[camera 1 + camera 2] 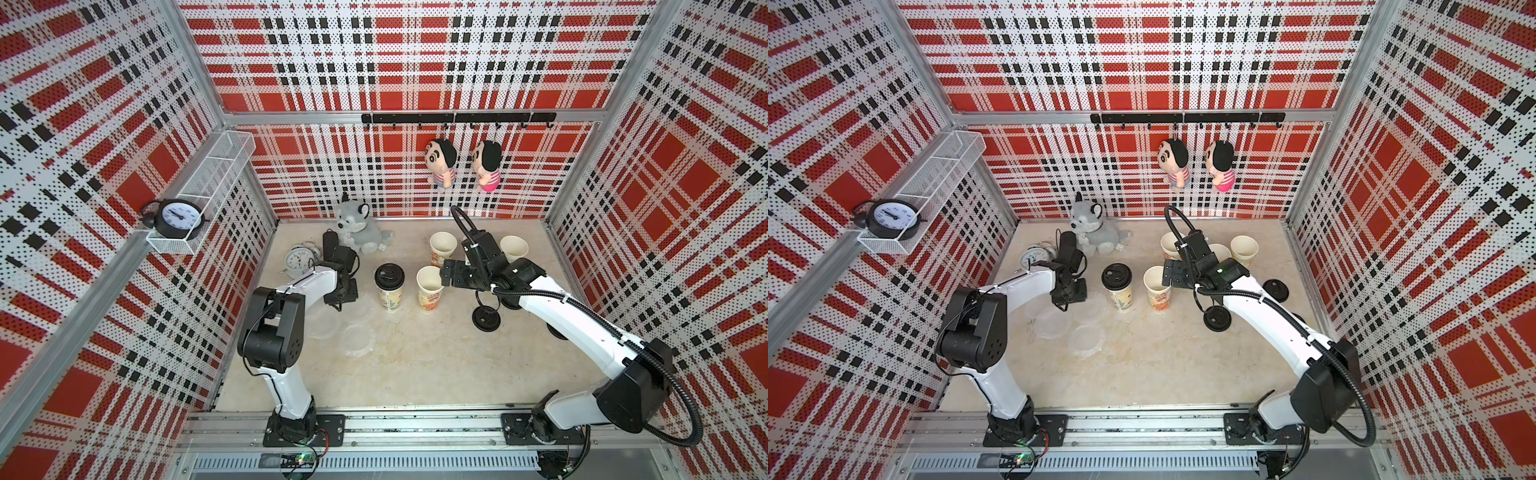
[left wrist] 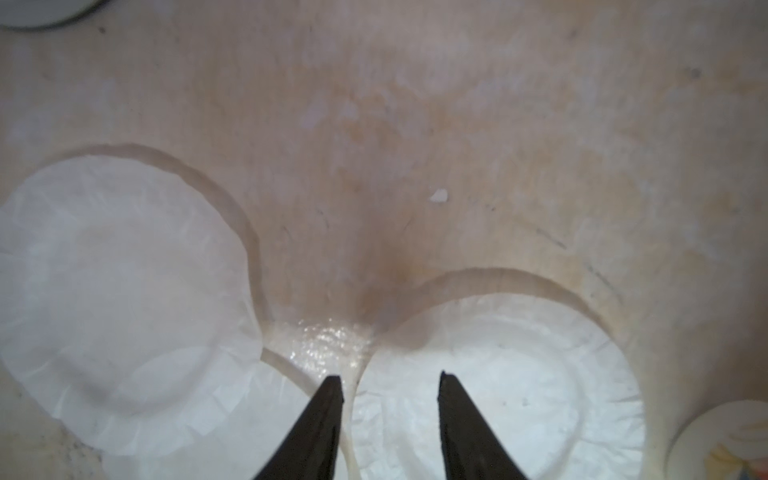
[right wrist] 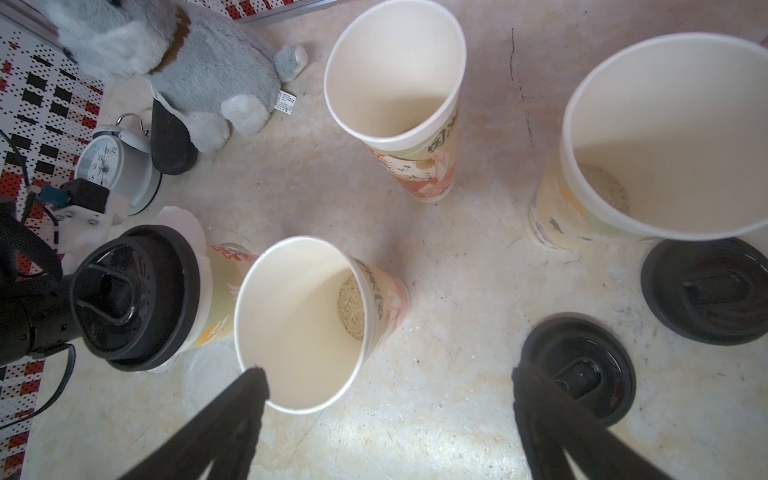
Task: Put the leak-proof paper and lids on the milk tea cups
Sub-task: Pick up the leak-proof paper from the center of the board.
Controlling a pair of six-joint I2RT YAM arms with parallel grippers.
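Note:
Several milk tea cups stand at the back right. One cup [image 1: 389, 286] wears a black lid with a white paper rim [image 3: 183, 220] showing under it. Beside it stands an open cup [image 1: 430, 286]; three more open cups [image 1: 442, 245] [image 1: 514, 247] stand behind. Leak-proof paper sheets [image 1: 357, 340] [image 1: 1052, 322] lie flat on the table left of the cups. My left gripper [image 2: 388, 384] is open, low over the rim of one sheet [image 2: 498, 395], with another sheet [image 2: 124, 299] beside it. My right gripper [image 3: 390, 376] is wide open and empty, just above the open cup's [image 3: 299, 324] rim.
Black lids [image 3: 582, 370] [image 3: 706, 291] lie on the table under my right arm. A grey plush dog [image 1: 359, 228] and a white alarm clock [image 1: 299, 259] sit at the back left. Two dolls [image 1: 440, 162] hang on the back wall. A wire shelf [image 1: 208, 187] holds a black clock.

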